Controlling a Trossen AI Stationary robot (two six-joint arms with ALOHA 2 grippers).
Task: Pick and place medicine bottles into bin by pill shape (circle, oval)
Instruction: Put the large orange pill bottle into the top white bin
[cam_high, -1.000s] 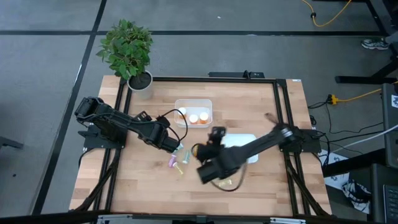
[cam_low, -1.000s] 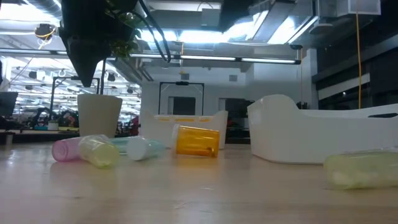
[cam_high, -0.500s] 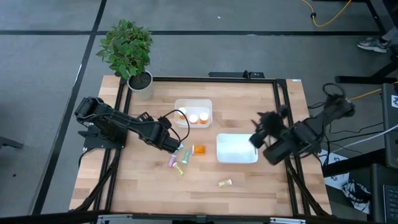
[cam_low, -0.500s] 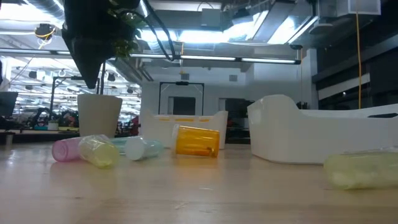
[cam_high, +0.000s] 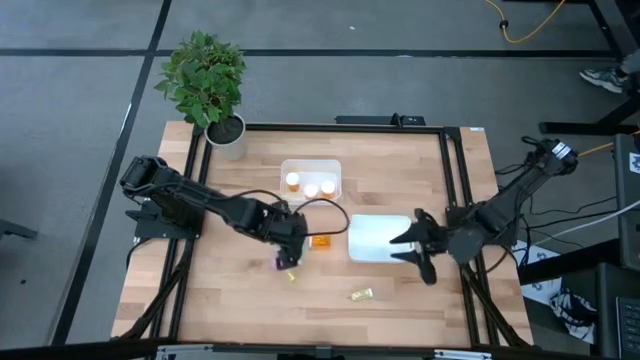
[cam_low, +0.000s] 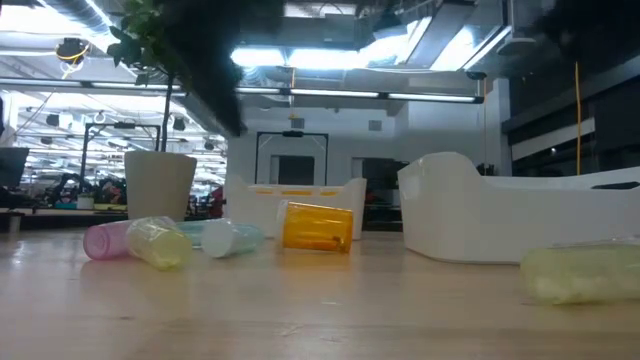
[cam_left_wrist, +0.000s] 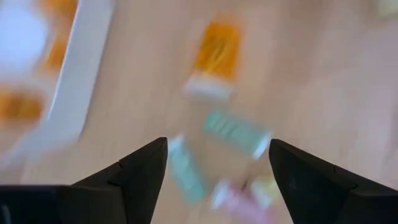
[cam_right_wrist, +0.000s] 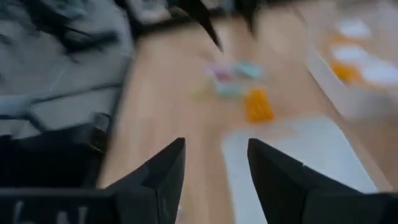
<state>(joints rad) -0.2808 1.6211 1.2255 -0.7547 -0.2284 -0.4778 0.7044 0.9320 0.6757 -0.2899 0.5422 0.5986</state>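
From above, the left gripper (cam_high: 291, 238) hangs over the cluster of medicine bottles (cam_high: 288, 264) at centre, hiding most of them. An orange bottle (cam_high: 320, 241) lies beside it. The right gripper (cam_high: 412, 246), spread and empty, sits over the empty bin (cam_high: 372, 240).

At table level, a pink bottle (cam_low: 105, 240) and a yellow bottle (cam_low: 160, 243) touch.

The left wrist view shows its fingers (cam_left_wrist: 140, 174) wide apart above blurred bottles.

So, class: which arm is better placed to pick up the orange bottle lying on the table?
Left, probably: the left gripper hovers open beside the orange bottle, while the right gripper sits beyond the white bin.
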